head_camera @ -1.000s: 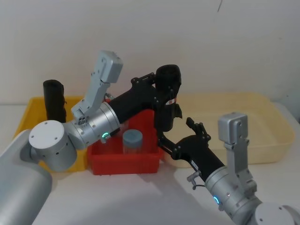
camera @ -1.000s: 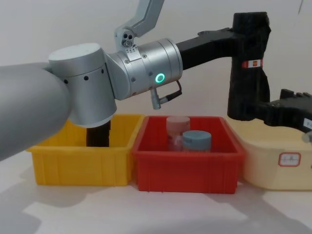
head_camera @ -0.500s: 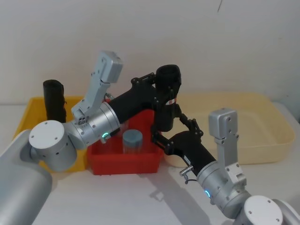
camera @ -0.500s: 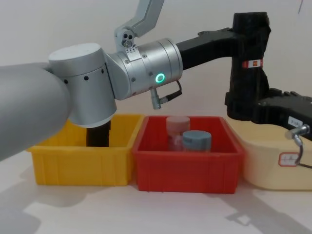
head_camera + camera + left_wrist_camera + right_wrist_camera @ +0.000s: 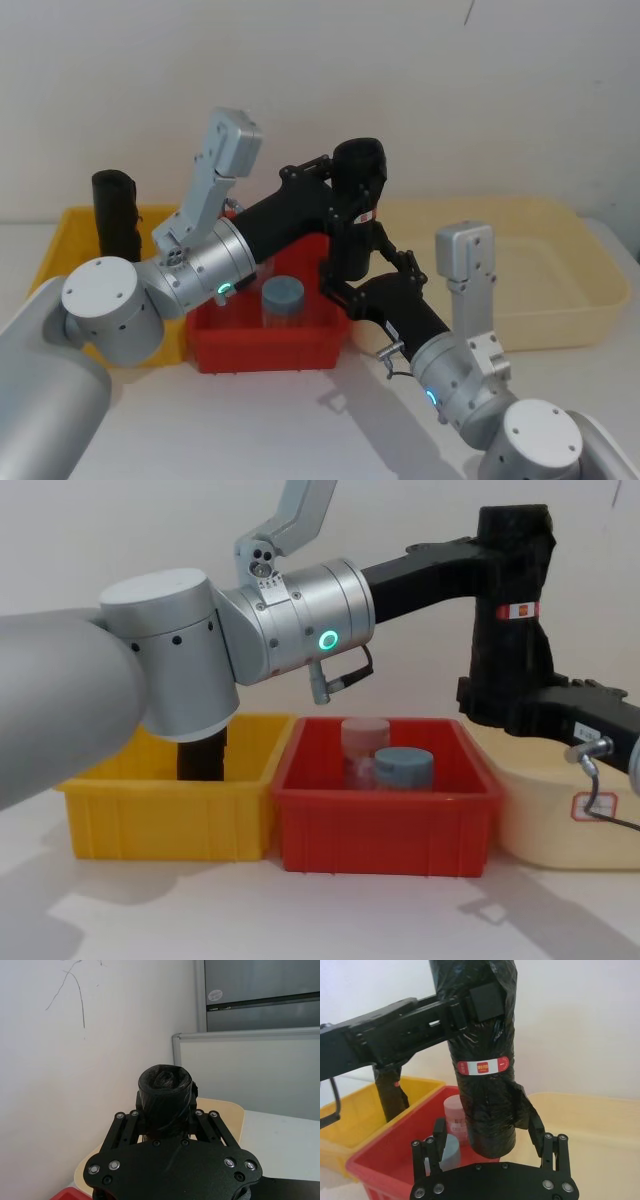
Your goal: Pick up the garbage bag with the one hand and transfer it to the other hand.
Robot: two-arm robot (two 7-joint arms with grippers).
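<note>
The garbage bag (image 5: 358,215), a tall black crinkled roll with a red-and-white label (image 5: 482,1066), hangs upright above the right end of the red bin. My left gripper (image 5: 350,195), on the green-lit arm, is shut on the roll's upper part (image 5: 512,630). From the right, my blue-lit right gripper (image 5: 362,275) has come to the roll's lower end. In the right wrist view its fingers (image 5: 439,1132) stand open on either side of the bag's bottom (image 5: 490,1135), with a gap on the left side. The left wrist view looks down on the roll's top (image 5: 164,1082).
Below the bag, the red bin (image 5: 265,345) holds a blue-lidded jar (image 5: 283,297) and a pink-lidded one (image 5: 364,730). In the yellow bin (image 5: 60,250) on the left stands a black roll (image 5: 115,212) with a red mark. A cream tray (image 5: 540,250) lies to the right.
My right gripper has moved left and forward from beside the cream tray until its fingers straddle the bag's lower end. The left arm and the bag have stayed still.
</note>
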